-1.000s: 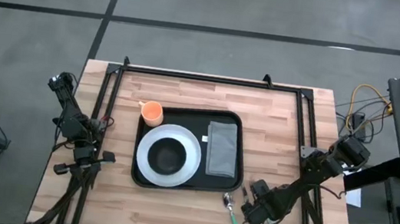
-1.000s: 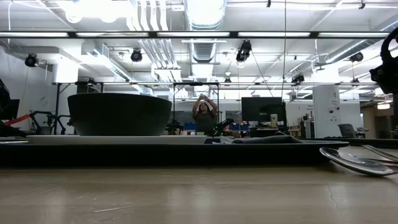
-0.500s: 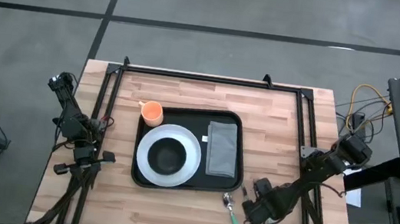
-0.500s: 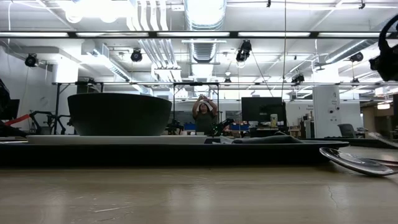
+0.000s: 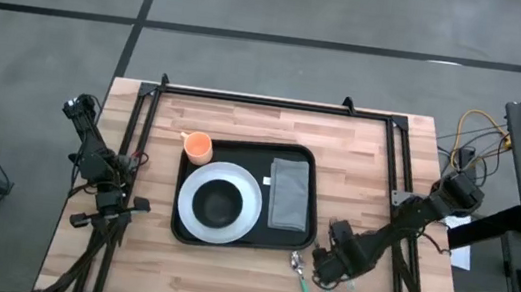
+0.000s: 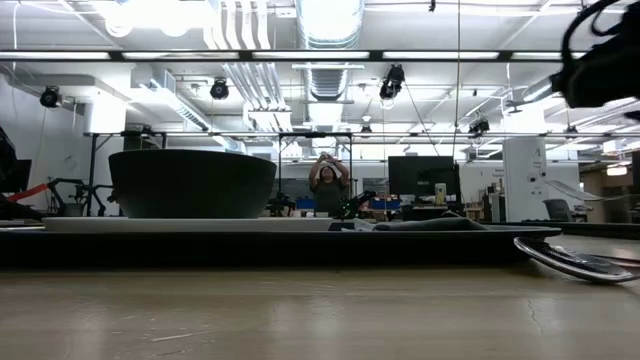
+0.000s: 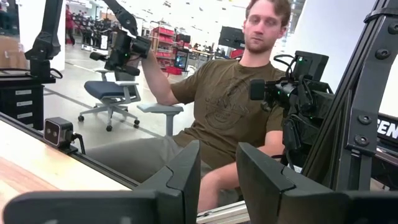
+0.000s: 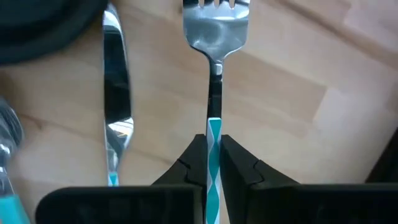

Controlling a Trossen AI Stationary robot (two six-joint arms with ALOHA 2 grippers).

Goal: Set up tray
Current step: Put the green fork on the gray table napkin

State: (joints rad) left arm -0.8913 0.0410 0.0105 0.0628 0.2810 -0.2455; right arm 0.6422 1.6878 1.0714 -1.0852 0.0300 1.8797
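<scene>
Three pieces of cutlery lie off the large black rectangular tray (image 5: 245,196); the right gripper (image 8: 213,163) pinches a teal-handled steel fork (image 8: 215,37), beside a knife (image 8: 116,93). Mid-table, the tray already holds plate, bowl, napkin; the left gripper (image 7: 217,180), slightly parted and empty, waits at the table's left edge.

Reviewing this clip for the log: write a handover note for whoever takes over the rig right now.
Right tool: shut on the fork, gripping its teal-striped handle, over the table just off the tray's near right corner.
Left tool: open, parked at the table's left edge, facing a seated person.
On the tray: white plate with dark bowl, grey napkin, orange cup at the far left corner.
Off the tray, on the wood beside the fork: knife and teal-handled spoon.
Left: move fork, knife and spoon onto the tray, probably.
</scene>
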